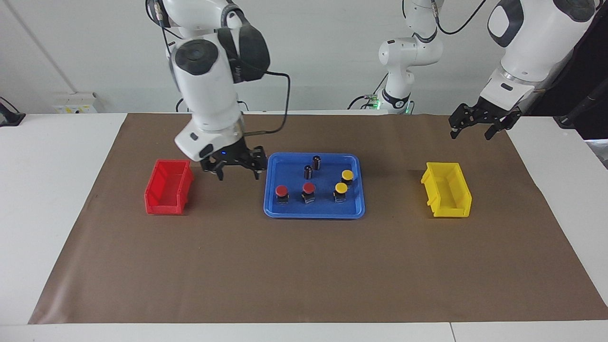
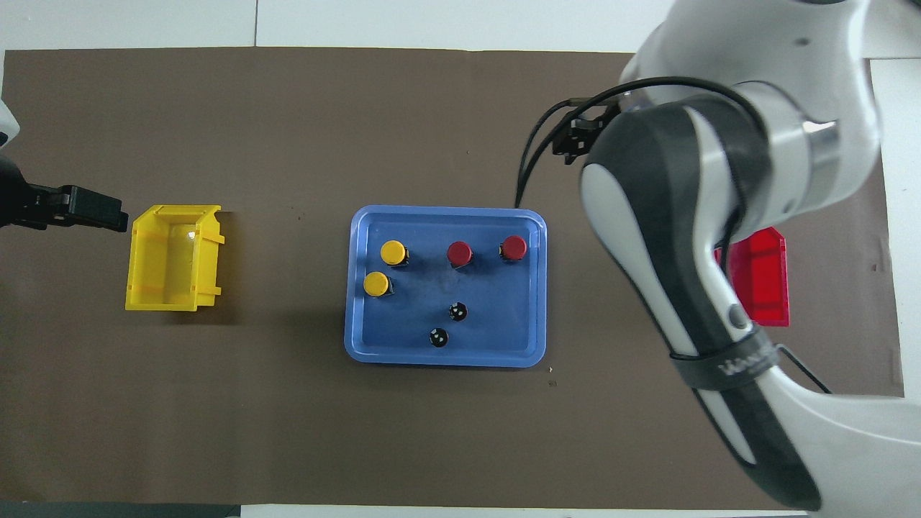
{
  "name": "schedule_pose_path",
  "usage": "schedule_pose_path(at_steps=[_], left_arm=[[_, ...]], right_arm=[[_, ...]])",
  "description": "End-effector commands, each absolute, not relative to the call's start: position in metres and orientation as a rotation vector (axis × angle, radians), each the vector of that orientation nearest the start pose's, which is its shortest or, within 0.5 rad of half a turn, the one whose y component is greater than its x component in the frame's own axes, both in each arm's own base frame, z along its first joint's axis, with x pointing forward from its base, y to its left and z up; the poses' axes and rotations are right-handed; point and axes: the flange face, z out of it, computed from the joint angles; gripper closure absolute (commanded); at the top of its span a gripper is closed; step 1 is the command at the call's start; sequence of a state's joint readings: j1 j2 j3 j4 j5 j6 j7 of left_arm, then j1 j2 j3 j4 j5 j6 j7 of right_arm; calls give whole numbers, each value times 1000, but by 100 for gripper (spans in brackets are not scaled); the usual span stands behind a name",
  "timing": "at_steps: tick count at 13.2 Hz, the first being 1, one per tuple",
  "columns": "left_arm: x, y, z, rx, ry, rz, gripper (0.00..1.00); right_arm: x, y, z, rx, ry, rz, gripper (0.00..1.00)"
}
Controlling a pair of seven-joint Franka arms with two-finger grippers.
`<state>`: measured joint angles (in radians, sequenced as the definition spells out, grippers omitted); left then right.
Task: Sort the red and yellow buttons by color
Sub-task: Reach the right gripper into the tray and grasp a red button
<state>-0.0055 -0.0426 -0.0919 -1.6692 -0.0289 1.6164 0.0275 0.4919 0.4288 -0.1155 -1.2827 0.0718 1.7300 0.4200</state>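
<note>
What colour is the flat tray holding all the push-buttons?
Blue. The shallow plastic tray with rounded corners shows best in the overhead view.

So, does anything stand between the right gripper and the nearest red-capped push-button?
Only the blue plastic tray's raised rim. The open right gripper hangs over the brown mat between the red bin and the tray; the red-capped push-button stands just inside that rim.
</note>
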Motion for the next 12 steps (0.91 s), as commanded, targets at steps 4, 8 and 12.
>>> schedule_pose_path(at_steps=[4,8,12], left_arm=[[537,-50,610,-3160,163,23,0],[538,-43,610,-3162,132,21,0],[535,-40,606,-3161,124,30,0]], right_arm=[[592,299,406,-3107,57,-48,5],[580,301,385,-3119,39,-4,12],[569,298,371,-3110,36,-31,18]])
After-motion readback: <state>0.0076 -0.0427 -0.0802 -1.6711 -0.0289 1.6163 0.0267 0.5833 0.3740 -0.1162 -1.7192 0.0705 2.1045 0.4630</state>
